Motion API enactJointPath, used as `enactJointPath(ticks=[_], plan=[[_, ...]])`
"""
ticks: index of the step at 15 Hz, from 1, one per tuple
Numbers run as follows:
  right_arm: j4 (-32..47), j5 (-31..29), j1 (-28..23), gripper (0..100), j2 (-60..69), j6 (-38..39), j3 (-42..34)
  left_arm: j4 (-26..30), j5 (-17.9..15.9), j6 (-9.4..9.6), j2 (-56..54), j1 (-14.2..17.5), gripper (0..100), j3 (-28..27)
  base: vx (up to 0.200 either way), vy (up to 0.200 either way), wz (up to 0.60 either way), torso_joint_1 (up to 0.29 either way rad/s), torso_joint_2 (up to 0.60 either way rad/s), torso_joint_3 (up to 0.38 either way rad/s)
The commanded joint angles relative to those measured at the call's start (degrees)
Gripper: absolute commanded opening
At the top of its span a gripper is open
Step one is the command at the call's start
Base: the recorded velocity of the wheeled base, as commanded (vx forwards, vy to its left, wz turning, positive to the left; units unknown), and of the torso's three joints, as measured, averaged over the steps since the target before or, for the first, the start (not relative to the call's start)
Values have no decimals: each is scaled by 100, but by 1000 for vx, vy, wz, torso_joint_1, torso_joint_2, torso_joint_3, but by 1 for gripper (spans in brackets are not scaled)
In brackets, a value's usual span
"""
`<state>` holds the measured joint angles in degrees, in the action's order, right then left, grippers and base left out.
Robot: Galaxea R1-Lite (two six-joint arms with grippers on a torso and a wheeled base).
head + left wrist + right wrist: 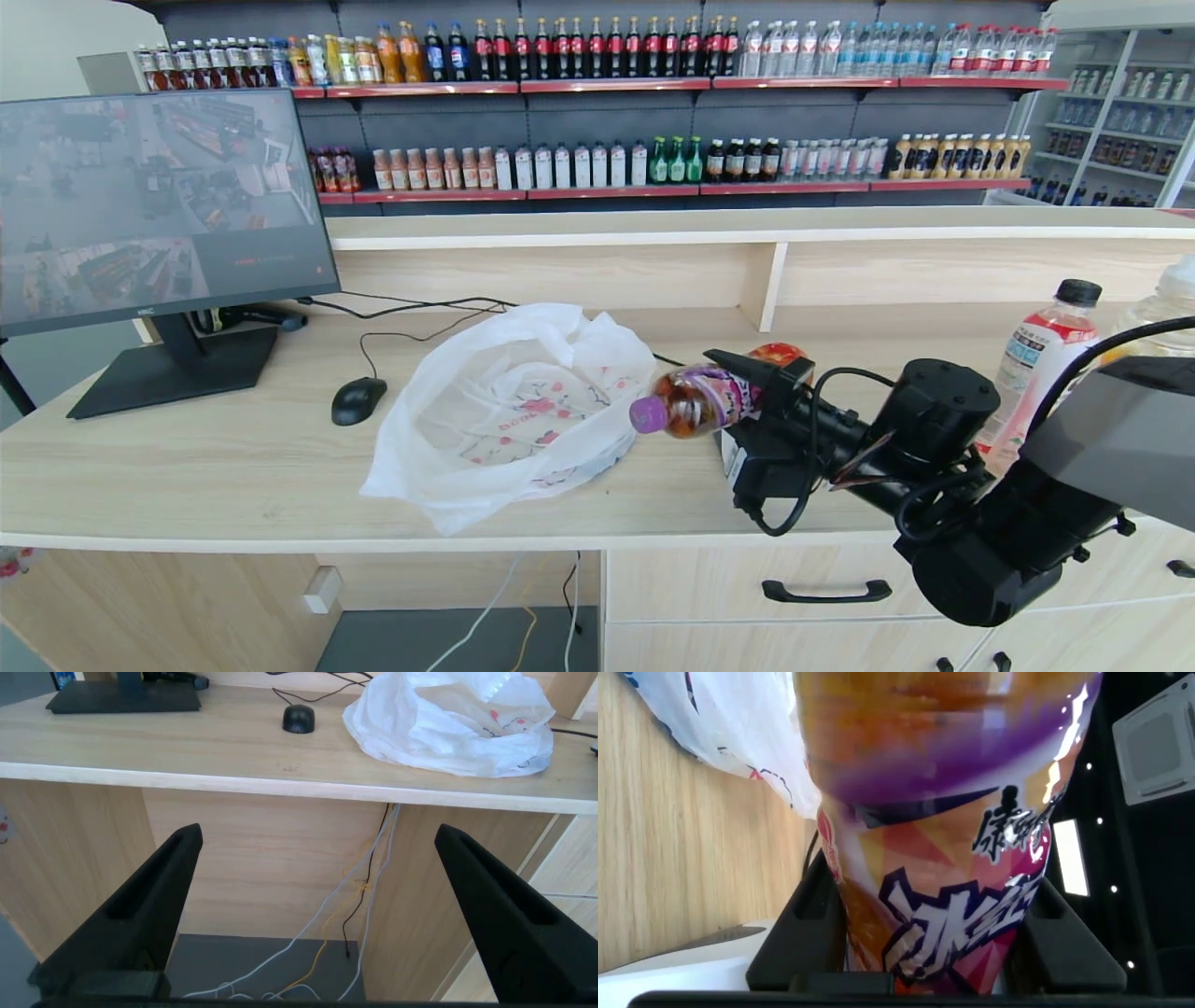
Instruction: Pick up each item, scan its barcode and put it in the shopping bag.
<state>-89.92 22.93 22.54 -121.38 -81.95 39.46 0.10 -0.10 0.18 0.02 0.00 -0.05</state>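
Note:
My right gripper (747,387) is shut on a brown drink bottle (695,401) with a purple cap and purple label, held sideways with the cap pointing at the bag. The same bottle (943,812) sits between the black fingers (799,933) in the right wrist view. A white plastic shopping bag (513,411) lies open on the wooden counter (187,467), just left of the bottle's cap. My left gripper (318,915) hangs open below the counter's front edge, facing the cables under the desk, with nothing between its fingers. The bag (448,723) lies on the counter above it.
A monitor (159,205) and a black mouse (358,399) stand on the counter's left. A pink-labelled bottle (1041,359) and a clear bottle (1162,313) stand at the right. Behind runs a raised ledge (747,229), with drink shelves beyond. Drawers (822,590) sit below the counter.

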Motion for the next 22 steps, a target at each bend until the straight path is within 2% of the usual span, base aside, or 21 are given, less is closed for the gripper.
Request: enactJointPath(ticks=[1,10,16,19,22], plan=[[-8,27,-30,0,-8,3,0,-1,1,-1,-2,0,100,5,0,0,0,0,0,0],[-8,98,14,0,370,3,-114,-1,1,-1,-2,0,100,-4,0,0,0,0,0,0],[-8,89,84,0,1178,566,-307,-1,1,-1,-2,0,100,-4,0,0,0,0,0,0],[-8,-140,101,0,1591,1260,-316,-1,1,-1,-2,0,100,-4,0,0,0,0,0,0],[-8,-834,172,0,2048,1928,-316,-1,1,-1,-2,0,100,-4,0,0,0,0,0,0]])
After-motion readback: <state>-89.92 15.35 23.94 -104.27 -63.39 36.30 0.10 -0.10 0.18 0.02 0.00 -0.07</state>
